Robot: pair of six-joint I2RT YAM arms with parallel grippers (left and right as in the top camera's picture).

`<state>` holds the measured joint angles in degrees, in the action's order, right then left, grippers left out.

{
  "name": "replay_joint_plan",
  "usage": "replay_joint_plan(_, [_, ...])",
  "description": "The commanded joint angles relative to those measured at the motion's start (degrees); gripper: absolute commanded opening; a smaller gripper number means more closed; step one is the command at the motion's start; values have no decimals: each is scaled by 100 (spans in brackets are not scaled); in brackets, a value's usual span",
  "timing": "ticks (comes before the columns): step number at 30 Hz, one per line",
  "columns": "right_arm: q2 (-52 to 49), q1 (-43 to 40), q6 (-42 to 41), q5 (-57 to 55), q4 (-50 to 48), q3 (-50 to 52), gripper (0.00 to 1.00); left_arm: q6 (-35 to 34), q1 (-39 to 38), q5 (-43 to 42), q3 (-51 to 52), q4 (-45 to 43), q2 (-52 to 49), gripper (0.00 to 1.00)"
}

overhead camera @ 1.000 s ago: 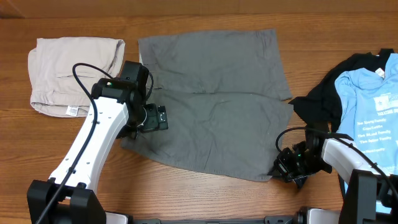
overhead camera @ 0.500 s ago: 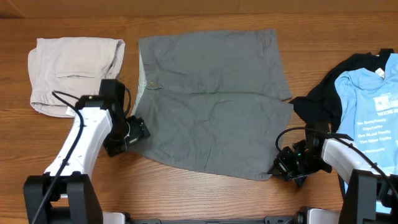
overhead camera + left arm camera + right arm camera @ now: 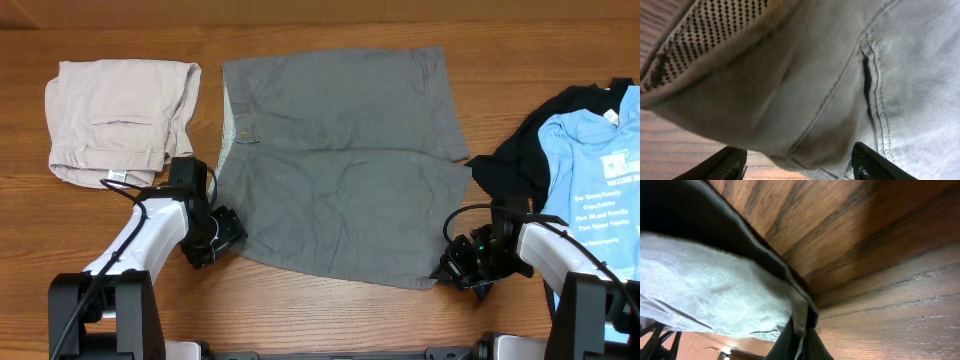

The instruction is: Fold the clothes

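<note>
Lying flat on the desk, the grey shorts stretch between the two pincers, with the waistband on the left pincer's side and the leg hems on the right pincer's side.

The left pincer sits low at the near waistband corner. In its wrist view its fingers are spread wide. A bulge of the grey shorts fills the space above and between them, showing a stitched seam and the dotted mesh lining of the waistband. Bare desk shows just left of that pincer.

The right pincer is at the near hem corner. Its wrist view shows it pressed together on the hem edge of the grey shorts, a thin fold of cloth pinched right at the tips. Wood of the desk runs off to one side.

Beyond the left pincer, away from the grey shorts, a folded pair of beige shorts lies apart from them. Beyond the right pincer, a black garment lies in a heap whose edge meets the far hem. A light blue printed T-shirt rests on top of it.
</note>
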<state>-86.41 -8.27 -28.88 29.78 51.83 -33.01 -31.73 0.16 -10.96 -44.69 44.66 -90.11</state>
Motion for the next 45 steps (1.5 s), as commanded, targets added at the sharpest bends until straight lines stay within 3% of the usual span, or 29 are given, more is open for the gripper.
replay_joint_plan(1, [85,-37,-7,-13,-59,7,4,-66,70,-44,48,-164,20,60])
replay_joint_plan(3, [85,-37,-7,-13,-61,7,4,-66,149,-50,4,-186,20,70])
replay_joint_plan(5, [85,-37,-7,-13,-61,7,4,-66,264,-68,-52,-179,20,72])
replay_joint_plan(11, [85,-37,-7,-13,-68,7,4,-39,483,-66,-42,-31,20,58])
replay_joint_plan(15, [85,-37,-7,-13,-105,7,4,4,470,-46,-42,-11,20,31])
replay_joint_plan(17, [85,-37,-9,-13,-98,7,4,57,470,-48,-42,-13,20,8])
replay_joint_plan(18, [85,-37,-11,-11,-98,7,4,109,470,-55,-42,-11,20,4])
replay_joint_plan(27, [92,-37,363,-26,999,-892,4,940,470,-634,-286,310,24,4])
replay_joint_plan(35, [166,-37,688,-31,1956,-2157,4,1423,468,-669,-1818,1851,24,5])
replay_joint_plan(39, [256,-37,688,-46,2494,-3418,4,1416,439,-708,-2688,2415,24,5])
replay_joint_plan(45, [240,-37,793,-120,2627,-5191,4,1403,90,-688,-3556,2549,24,4])
